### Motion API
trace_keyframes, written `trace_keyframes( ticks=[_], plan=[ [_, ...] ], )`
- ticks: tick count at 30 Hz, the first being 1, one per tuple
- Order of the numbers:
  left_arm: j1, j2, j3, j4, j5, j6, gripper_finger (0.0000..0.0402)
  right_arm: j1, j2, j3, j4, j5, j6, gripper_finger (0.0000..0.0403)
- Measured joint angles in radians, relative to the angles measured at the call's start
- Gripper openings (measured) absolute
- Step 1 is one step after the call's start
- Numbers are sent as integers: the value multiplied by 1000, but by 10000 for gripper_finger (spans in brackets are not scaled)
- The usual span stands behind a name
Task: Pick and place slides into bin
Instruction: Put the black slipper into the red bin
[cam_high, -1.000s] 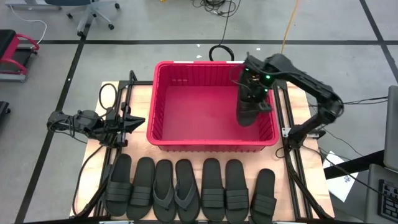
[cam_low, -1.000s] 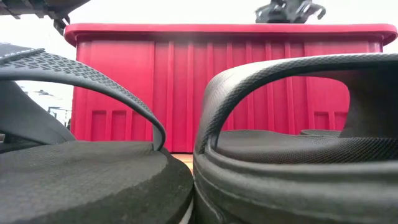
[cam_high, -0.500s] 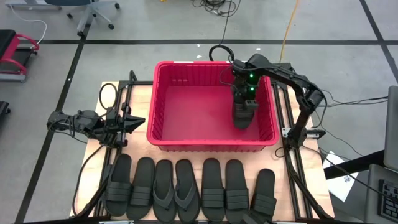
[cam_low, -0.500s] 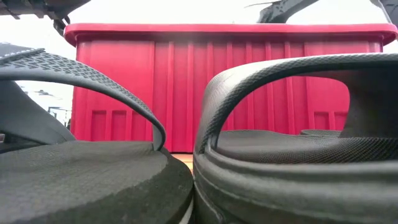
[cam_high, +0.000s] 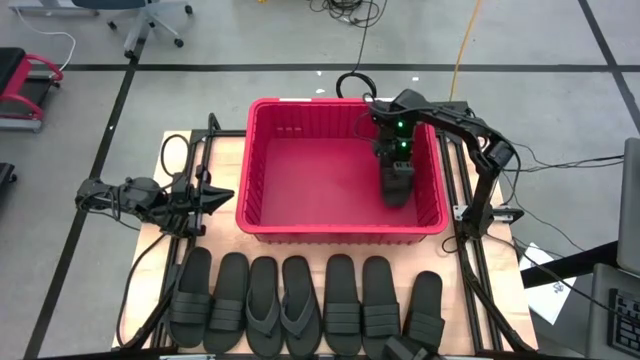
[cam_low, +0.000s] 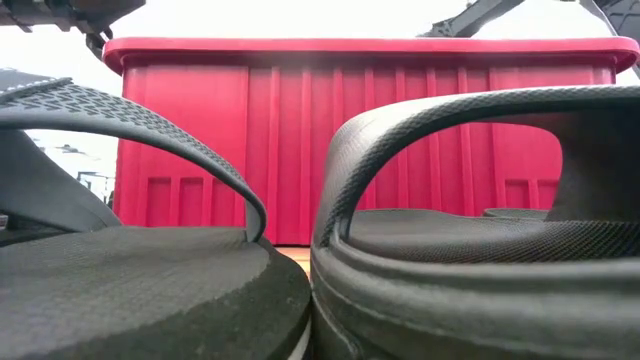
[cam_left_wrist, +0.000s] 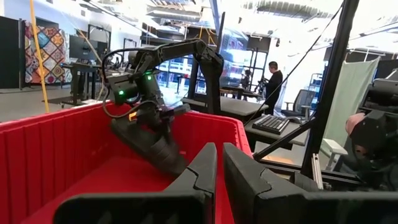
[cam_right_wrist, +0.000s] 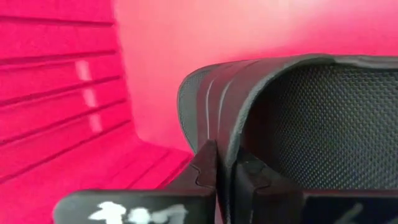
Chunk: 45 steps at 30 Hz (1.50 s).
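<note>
The red bin (cam_high: 300, 170) stands mid-table, and the low view shows its near wall (cam_low: 350, 140). My right gripper (cam_high: 392, 160) reaches down inside the bin's right part, shut on a black slide (cam_high: 397, 186) with a wide ribbed strap. The left wrist view shows that slide (cam_left_wrist: 152, 146) tilted over the bin floor. Several more slides (cam_high: 300, 305) lie sole-down in a row along the table's near edge. My left gripper (cam_high: 222, 194) waits shut at the table's left, pointing toward the bin. My right gripper pinches the edge of the slide's ribbed strap (cam_right_wrist: 231, 134) between its two fingers (cam_right_wrist: 202, 163). The fingers slant down from above. The slide hangs tilted below them, with its lower end (cam_left_wrist: 176, 165) close to the bin floor; whether it touches the floor, I cannot tell.
Black metal frames (cam_high: 460, 190) run along both sides of the bin. The slides in the near row (cam_low: 470, 230) fill the low view's foreground. The bin floor left of the held slide (cam_high: 310, 180) is bare. People and desks show in the room beyond the table (cam_left_wrist: 272, 81).
My right gripper has gone down into the bin with the slide and shifted a little toward the table's left and far edges. It has also rolled somewhat. The slide now sits lower between the bin walls, still tilted.
</note>
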Motion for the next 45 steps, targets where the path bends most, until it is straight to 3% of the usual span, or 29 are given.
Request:
trace_keyframes(
  ticks=[9, 14, 29, 45],
  plan=[
    [0, 0, 0, -1, 0, 0, 26, -1, 0, -113, 67, -15, -21, 3],
    [0, 0, 0, -1, 0, 0, 26, -20, 0, -170, 121, -113, -36, 3],
    [0, 0, 0, 0, 0, -2, 26, -82, 0, -224, 188, -35, -49, 3],
    [0, 0, 0, 1, 0, -12, 26, -99, 80, -222, 234, -36, -41, 4]
  ],
)
